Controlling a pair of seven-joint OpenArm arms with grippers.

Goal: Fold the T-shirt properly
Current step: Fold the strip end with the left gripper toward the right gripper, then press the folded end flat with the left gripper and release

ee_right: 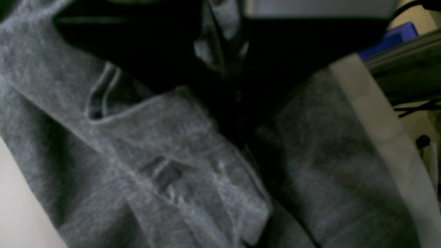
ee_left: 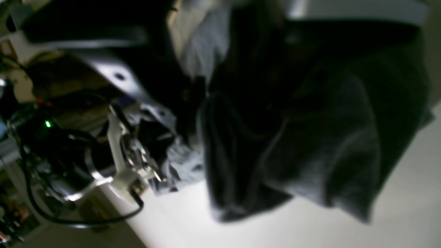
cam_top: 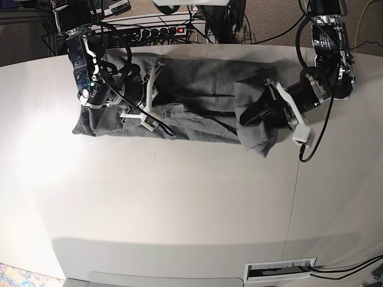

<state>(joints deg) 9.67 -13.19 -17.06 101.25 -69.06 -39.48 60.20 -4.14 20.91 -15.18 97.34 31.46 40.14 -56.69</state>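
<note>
The heather-grey T-shirt (cam_top: 197, 98) lies bunched in a long band across the far side of the white table (cam_top: 179, 203). My left gripper (cam_top: 248, 115) is at the shirt's right end in the base view, partly open on a lifted bunch of cloth that hangs below it. In the left wrist view the shirt (ee_left: 327, 144) drapes from the dark jaws (ee_left: 210, 79) down to the table. My right gripper (cam_top: 154, 107) is over the shirt's left part. In the right wrist view, folds of the shirt (ee_right: 165, 155) fill the frame and a pinch of cloth runs up between the dark jaws (ee_right: 224, 69).
A power strip (cam_top: 161, 30) and cables lie behind the table's far edge. A seam (cam_top: 297, 179) runs down the table's right part. A floor vent (cam_top: 281, 270) sits at the near edge. A blue object (ee_right: 389, 39) lies off the table.
</note>
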